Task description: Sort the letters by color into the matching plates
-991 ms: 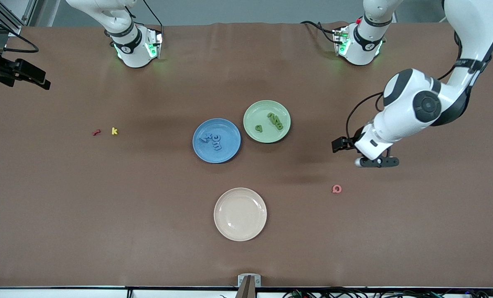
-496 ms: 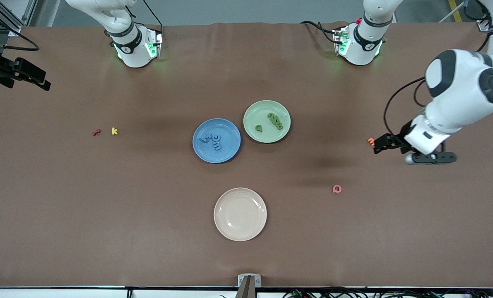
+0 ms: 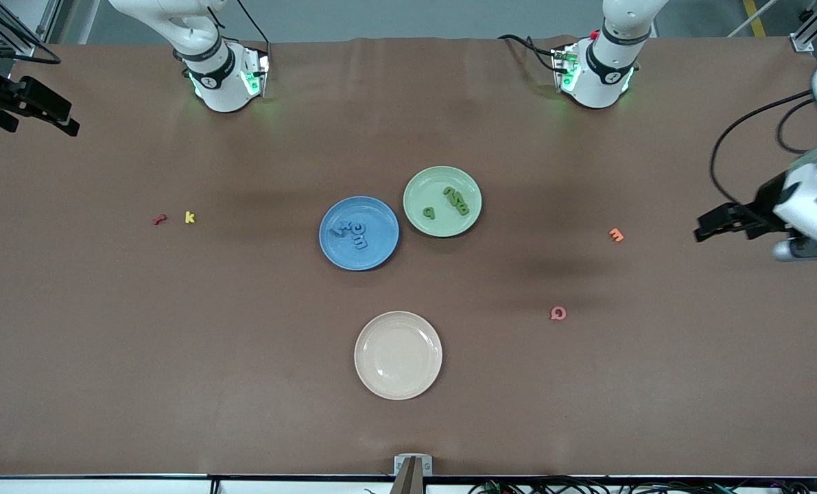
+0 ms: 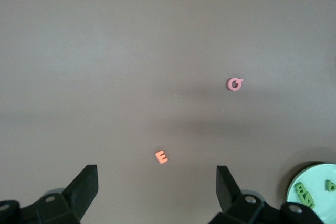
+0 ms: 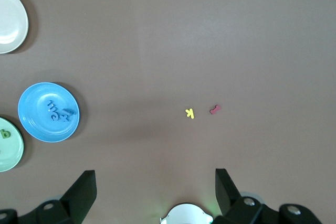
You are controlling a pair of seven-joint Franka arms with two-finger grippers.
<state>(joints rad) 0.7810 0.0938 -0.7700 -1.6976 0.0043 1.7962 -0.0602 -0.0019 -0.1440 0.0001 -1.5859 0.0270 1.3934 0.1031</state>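
The sorting looks finished, as far as one can judge: the blue letters lie together in the blue plate, and the green letters lie in the pale green plate, which touches or almost touches the blue one. The left gripper hangs over the table near the left arm's end, with its jaws wide apart and nothing between them. The right gripper is at the right arm's end, high above the table, also wide open and empty; this arm waits. The risks from here are small. The orange letter and the pink letter lie on the bare cloth toward the left arm's end, and the yellow letter and red letter toward the right arm's end; if a gripper takes one of these by mistake, a wrong colour could enter a plate. A low pass over the plates could also push them, since they stand so close, and shake the letters out.
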